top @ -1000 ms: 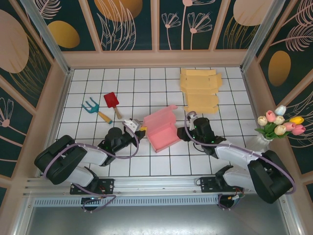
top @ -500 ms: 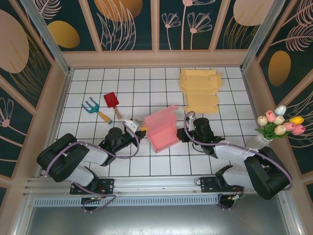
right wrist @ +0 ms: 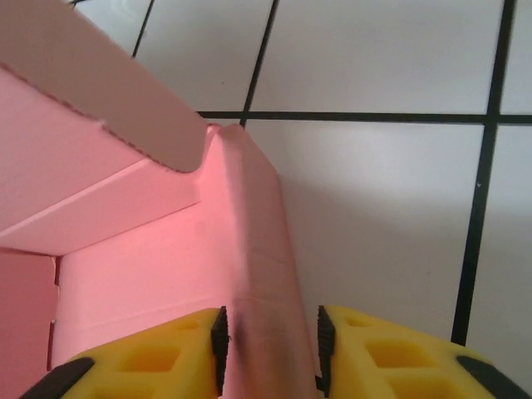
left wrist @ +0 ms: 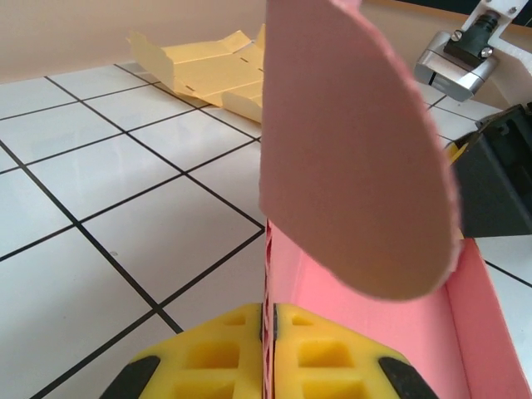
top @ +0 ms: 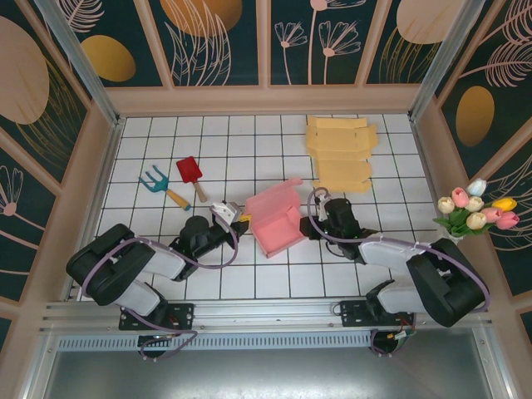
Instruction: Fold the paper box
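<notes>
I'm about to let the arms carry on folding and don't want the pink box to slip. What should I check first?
1. Left gripper clamped on the pink box wall: ok.
2. Right gripper straddles the opposite wall: ok.
3. Right gripper firmly pinching that wall: not ok, it is open.
4. Rounded flap tucked in: not ok, it stands upright.
5. Yellow box blanks lie apart from the pink box: ok.
6. Trowel and hand rake lie apart from the box: ok.
</notes>
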Tool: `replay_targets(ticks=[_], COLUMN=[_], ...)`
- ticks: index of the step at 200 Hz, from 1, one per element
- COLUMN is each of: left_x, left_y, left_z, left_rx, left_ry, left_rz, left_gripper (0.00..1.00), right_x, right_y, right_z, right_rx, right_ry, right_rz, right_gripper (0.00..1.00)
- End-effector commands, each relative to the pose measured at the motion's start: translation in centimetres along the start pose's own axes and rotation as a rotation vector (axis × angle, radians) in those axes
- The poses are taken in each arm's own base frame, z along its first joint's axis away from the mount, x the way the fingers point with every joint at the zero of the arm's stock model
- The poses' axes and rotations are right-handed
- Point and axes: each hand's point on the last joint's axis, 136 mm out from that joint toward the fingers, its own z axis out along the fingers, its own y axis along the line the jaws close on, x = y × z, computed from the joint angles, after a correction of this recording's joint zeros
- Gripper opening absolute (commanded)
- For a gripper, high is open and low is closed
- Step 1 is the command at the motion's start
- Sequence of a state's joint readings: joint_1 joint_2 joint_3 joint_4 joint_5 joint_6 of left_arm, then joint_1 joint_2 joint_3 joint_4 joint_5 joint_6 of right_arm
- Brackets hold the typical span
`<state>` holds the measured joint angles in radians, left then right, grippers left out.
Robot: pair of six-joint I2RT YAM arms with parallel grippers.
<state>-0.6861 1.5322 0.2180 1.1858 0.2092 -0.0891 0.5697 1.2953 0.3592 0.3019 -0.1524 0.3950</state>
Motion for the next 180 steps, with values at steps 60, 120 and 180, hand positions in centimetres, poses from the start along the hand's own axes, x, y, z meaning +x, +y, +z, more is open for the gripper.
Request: replay_targets(ticks=[60, 120, 180], left_x=[0.7, 0.6, 0.2], left_y=[0.0, -0.3, -0.6], left_z=[0.7, 0.8, 0.9], left_rx=[0.008, 0.022, 0.041], left_ry=[0.037, 0.033, 0.018], left_rz=[0.012, 0.01, 0.009], left_gripper=[0.1, 0.1, 0.1], right_x=[-4.0, -3.6, -1.3], right_y=[0.6, 1.6, 0.6], right_z=[-3.3, -0.6, 3.2], right_rx=[0.095, 0.144, 0.222], right_ry=[-0.103, -0.026, 0.085], right_rz=[-0.093, -0.218, -0.28], right_gripper=[0.47, 0.47, 0.34])
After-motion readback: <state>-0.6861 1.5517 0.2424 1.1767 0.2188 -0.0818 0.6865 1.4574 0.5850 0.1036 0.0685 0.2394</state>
